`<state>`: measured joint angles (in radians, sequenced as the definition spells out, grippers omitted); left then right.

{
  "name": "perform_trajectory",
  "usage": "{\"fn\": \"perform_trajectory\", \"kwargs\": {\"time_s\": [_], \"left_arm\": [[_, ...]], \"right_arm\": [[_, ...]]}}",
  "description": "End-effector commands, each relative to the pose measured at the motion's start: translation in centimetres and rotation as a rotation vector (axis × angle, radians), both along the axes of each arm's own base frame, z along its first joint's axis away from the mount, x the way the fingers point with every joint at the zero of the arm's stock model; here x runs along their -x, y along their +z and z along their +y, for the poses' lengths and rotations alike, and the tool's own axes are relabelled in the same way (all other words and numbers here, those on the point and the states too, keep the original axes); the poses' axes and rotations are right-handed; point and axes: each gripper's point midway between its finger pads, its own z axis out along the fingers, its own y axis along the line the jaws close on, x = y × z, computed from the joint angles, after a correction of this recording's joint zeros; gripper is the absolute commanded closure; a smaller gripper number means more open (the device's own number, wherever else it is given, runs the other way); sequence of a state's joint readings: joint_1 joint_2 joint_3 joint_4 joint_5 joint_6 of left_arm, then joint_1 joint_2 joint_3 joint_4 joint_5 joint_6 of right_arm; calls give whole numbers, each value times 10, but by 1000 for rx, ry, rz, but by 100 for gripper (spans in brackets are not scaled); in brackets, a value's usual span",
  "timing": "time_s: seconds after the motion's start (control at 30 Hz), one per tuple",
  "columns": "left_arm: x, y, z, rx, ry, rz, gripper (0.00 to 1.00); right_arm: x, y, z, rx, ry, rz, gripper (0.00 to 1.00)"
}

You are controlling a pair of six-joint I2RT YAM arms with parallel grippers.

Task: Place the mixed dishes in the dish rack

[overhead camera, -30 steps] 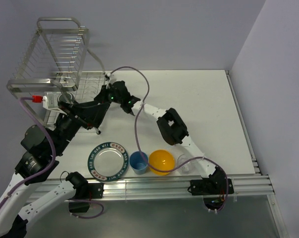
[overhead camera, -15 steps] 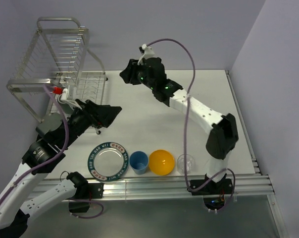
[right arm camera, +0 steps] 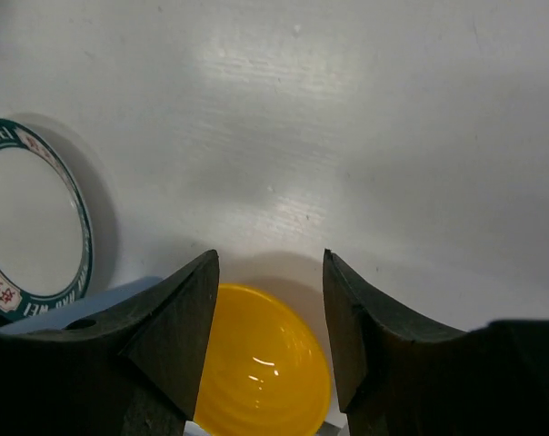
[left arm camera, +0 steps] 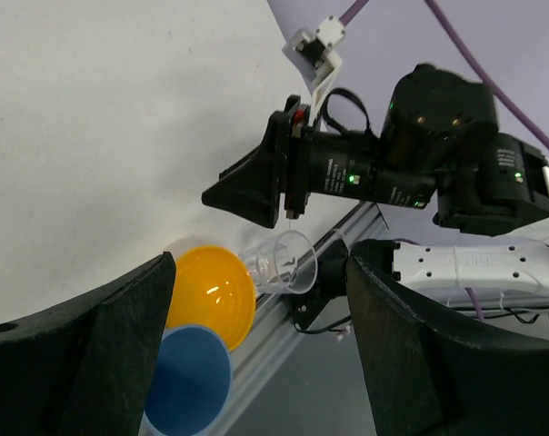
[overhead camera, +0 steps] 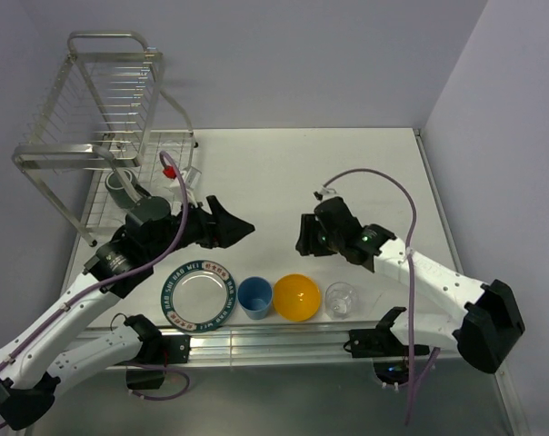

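Right tool (overhead camera: 301, 236) jaws apart, empty, near the orange-yellow bowl (overhead camera: 297, 297); left tool (overhead camera: 242, 231) jaws likewise apart, empty; plate (overhead camera: 199, 295), light blue cup (overhead camera: 254, 297), bowl and clear glass (overhead camera: 340, 299) lined along the desk (overhead camera: 347, 173) near edge; dark mug (overhead camera: 120, 188) inside the dish rack (overhead camera: 43, 156) lower tier, far-left corner.

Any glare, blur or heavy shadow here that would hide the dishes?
Top view: even light, sharp, only soft shadows by the plate. Left wrist view: left claw looms dark and soft-edged at both sides; glass is readable. Right wrist view: small highlights on the bowl, soft shadow behind it, faint sheen on the table.
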<state>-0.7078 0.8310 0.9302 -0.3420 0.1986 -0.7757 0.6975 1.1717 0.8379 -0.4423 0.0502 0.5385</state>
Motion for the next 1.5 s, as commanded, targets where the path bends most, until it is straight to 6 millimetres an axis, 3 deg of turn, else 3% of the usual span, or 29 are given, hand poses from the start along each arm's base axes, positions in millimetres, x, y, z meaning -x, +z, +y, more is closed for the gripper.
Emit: {"fn": "perform_trajectory", "kwargs": {"time_s": [0.0, 0.13, 0.27, 0.57, 0.73, 0.77, 0.9, 1.0, 1.1, 1.3, 1.47], "left_arm": [[9, 12, -11, 50, -65, -20, 18], [12, -1, -21, 11, -93, 19, 18], [16, -10, -27, -2, -108, 33, 18], [19, -20, -30, -18, -116, 42, 19], [18, -25, -25, -39, -99, 39, 18], [18, -27, -25, -43, -98, 39, 18], [15, -34, -25, -72, -89, 50, 18], [11, -36, -22, -88, -71, 45, 18], [7, -35, -21, -102, -52, 37, 18], [-2, -40, -25, -150, -41, 44, 18], [-8, -47, -29, -199, -56, 39, 18]], "right_arm": [[13, 2, -10, -79, -74, -3, 44], [31, -14, -11, -138, -79, 37, 47], [55, -43, -11, -106, -43, 97, 47], [75, -78, -10, -82, -21, 161, 51], [81, -85, 2, -103, 28, 178, 68], [80, -87, 3, -94, 31, 183, 79], [71, -85, 5, -52, 38, 163, 100], [58, -79, -7, 48, 1, 113, 100], [37, -53, -18, 113, -59, 13, 100], [16, 23, -40, 155, -133, -188, 100], [22, 84, -29, 3, -53, -313, 100]]}}
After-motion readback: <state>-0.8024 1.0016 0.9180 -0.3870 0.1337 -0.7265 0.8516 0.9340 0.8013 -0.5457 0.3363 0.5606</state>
